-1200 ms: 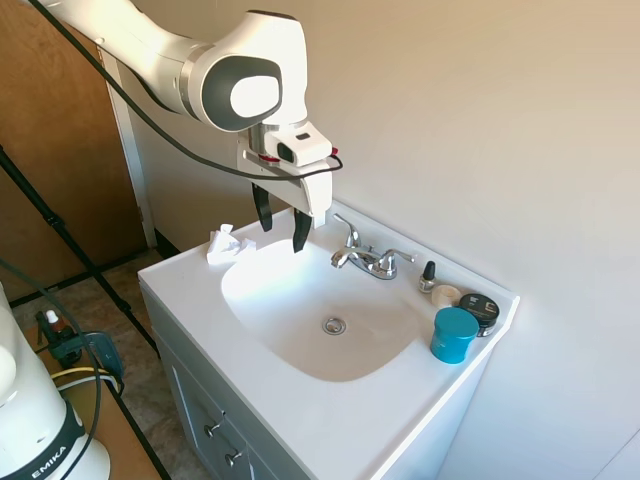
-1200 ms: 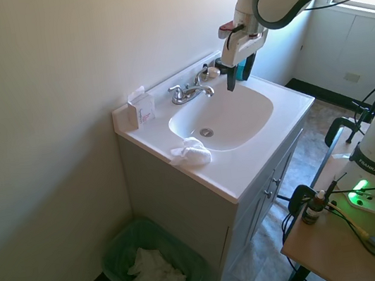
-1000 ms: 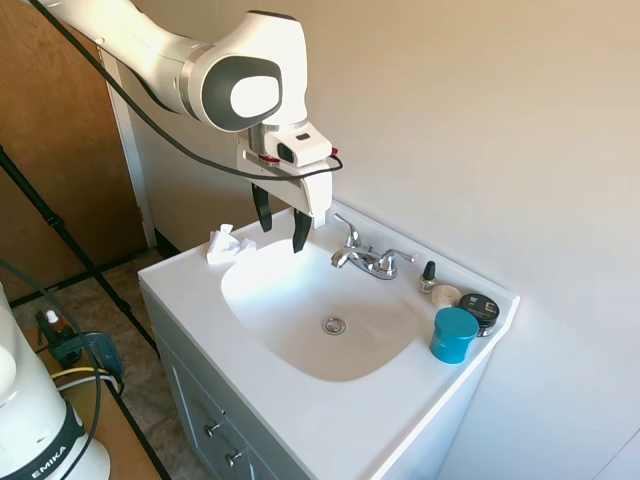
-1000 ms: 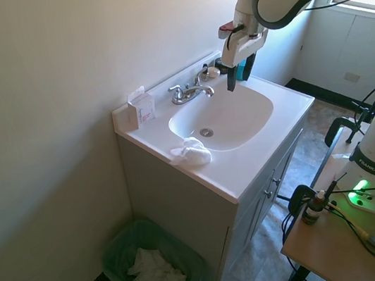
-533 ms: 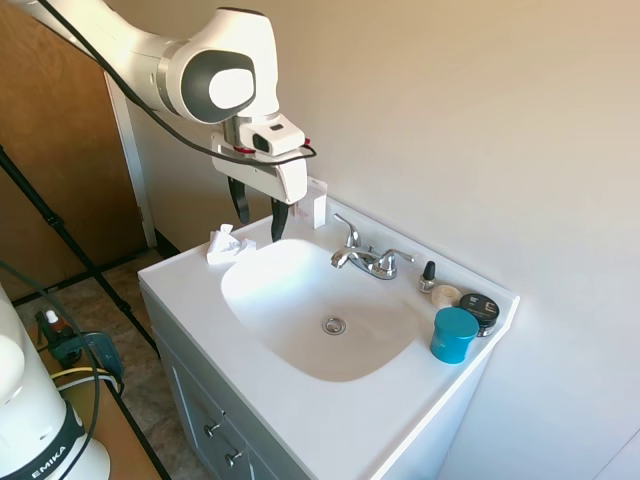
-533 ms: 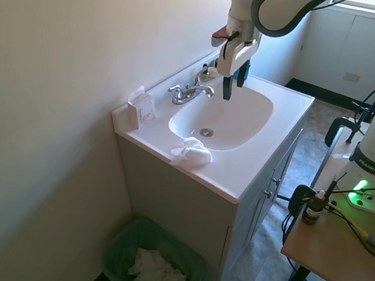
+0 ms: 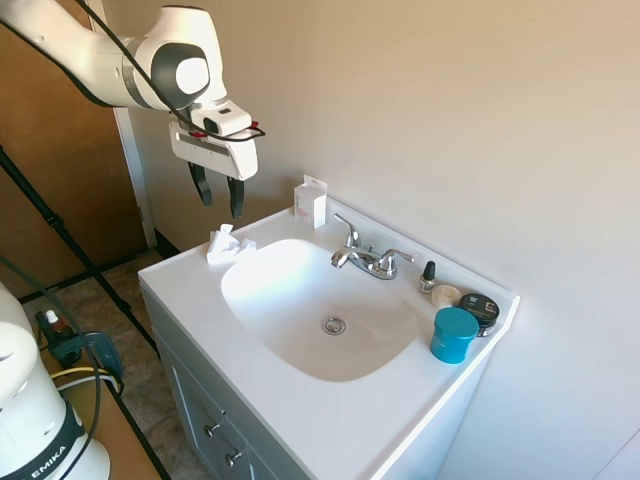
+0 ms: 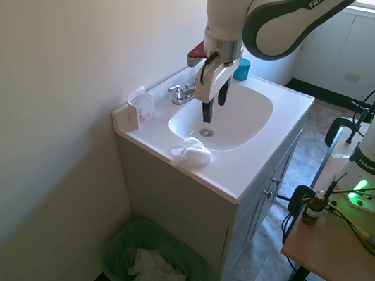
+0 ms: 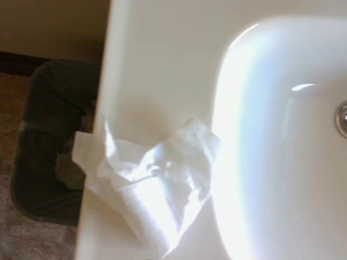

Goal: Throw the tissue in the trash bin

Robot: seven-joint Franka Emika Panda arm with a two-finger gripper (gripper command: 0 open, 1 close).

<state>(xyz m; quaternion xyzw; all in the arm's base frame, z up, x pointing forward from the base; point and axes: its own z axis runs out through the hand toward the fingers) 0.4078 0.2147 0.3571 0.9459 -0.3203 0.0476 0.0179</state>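
Glossy white tabletop [image 7: 190, 290] holds the tissue [image 7: 224, 244], a crumpled, peaked wad at its edge. Above, the claw [image 7: 218, 191] hangs parted, empty.

2 opposed high views of sink [image 7: 320, 300]; wrist close overhead.

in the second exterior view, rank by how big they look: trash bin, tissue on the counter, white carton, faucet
1. trash bin, though it sits farther from the camera
2. tissue
3. white carton and faucet look about alike, so no ranking between them
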